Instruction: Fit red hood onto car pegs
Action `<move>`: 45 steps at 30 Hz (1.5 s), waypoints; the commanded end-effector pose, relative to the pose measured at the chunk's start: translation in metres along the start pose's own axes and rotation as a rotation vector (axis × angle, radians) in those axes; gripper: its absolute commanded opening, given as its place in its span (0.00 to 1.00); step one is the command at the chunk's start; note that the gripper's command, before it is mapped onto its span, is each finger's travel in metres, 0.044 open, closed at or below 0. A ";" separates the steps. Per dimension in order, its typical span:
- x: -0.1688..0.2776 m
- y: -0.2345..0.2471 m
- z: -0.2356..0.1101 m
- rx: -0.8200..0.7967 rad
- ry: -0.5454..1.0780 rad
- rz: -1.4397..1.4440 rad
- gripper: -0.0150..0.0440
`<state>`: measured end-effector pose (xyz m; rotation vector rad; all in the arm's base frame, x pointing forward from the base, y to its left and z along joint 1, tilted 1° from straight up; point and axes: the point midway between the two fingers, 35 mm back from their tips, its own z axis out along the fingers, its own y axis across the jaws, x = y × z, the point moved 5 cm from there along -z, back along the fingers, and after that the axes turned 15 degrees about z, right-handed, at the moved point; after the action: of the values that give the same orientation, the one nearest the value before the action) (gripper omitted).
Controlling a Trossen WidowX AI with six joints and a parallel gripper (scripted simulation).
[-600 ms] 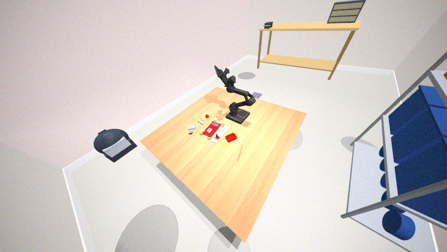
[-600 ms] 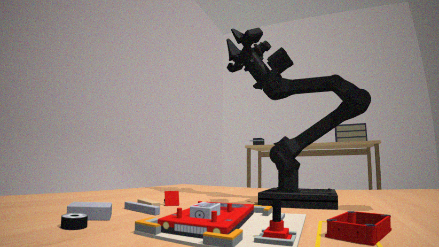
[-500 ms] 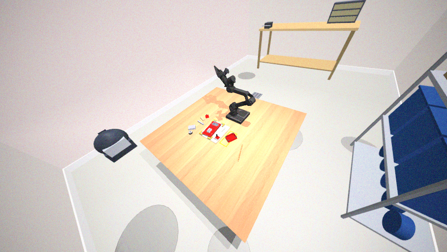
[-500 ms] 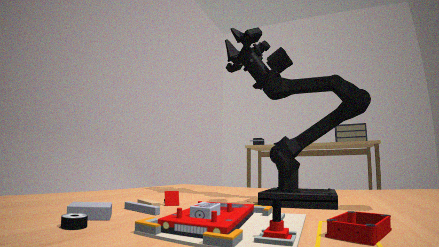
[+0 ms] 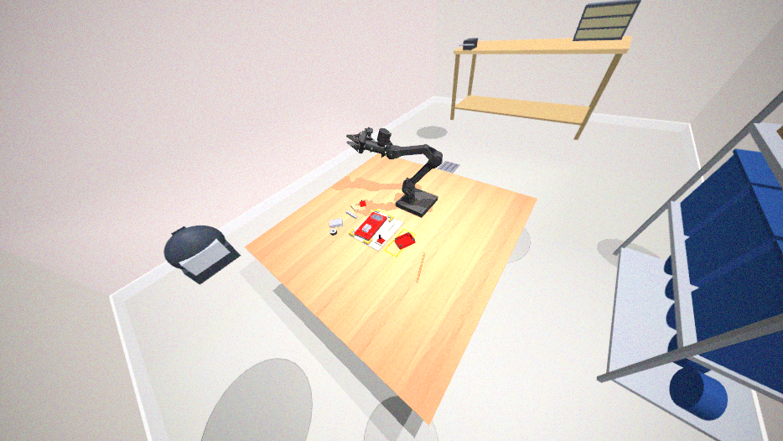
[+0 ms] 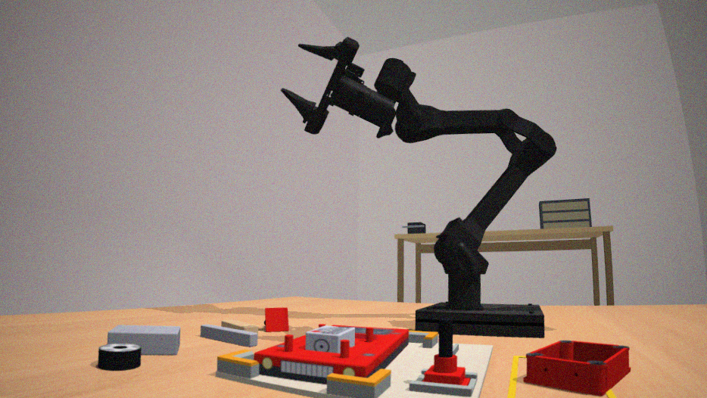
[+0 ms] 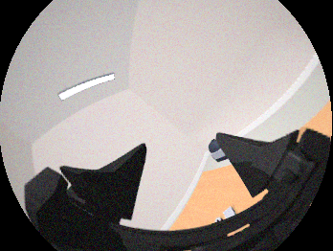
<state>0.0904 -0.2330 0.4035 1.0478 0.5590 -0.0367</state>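
The red car chassis [image 5: 370, 223] [image 6: 331, 356] sits in its jig, with the grey engine block [image 6: 329, 338] on the deck and red pegs [image 6: 344, 348] standing up around it. The red hood [image 5: 404, 240] [image 6: 576, 366] lies upside down on the table to the right of the jig, hollow side up, partly over a yellow outline. My gripper [image 5: 353, 141] [image 6: 294, 70] [image 7: 182, 142] is open and empty. It hangs high in the air, far above the table, pointing away to the left. The wrist view shows its two fingers against the wall, the floor and an edge of the table.
A red and black clamp post [image 6: 445, 360] stands on the white mat [image 6: 477, 359] beside the jig. Grey blocks [image 6: 144, 338], a black ring [image 6: 119, 356] and a small red block [image 6: 275, 318] lie left of the jig. The arm's base [image 6: 478, 318] is behind. A wooden shelf table [image 5: 539, 76] stands off the table.
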 end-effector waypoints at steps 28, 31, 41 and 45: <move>0.333 0.005 -0.117 0.632 1.421 -0.121 1.00; 0.350 0.010 -0.149 0.684 1.535 -0.223 1.00; 0.376 0.025 -0.278 0.833 1.876 -0.780 1.00; 0.379 0.028 -0.280 0.834 1.880 -0.792 1.00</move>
<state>0.3039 0.1001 0.1443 1.3498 2.8375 0.0523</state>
